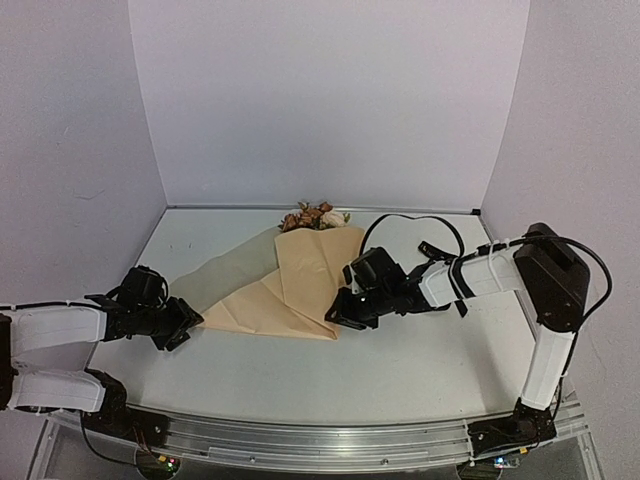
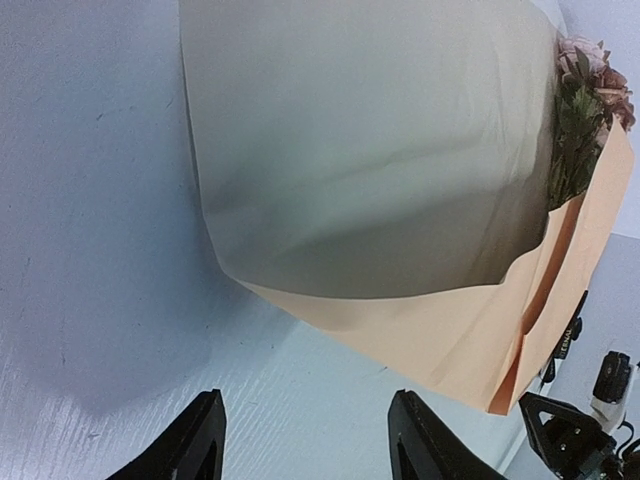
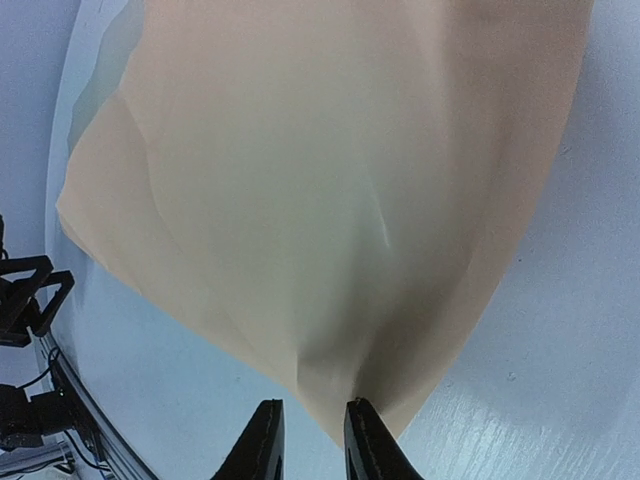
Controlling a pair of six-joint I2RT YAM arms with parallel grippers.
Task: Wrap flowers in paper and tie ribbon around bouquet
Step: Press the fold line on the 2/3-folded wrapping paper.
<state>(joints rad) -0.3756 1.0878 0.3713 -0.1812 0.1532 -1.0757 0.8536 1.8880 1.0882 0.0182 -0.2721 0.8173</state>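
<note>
Top external: paper [image 1: 300,285] covers the flowers [image 1: 315,216], only blooms showing.

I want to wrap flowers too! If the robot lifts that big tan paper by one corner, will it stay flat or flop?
Probably flops: the paper already bends into soft folds over the flowers. It looks thin and light, so a push would likely slide or crumple it.
</note>
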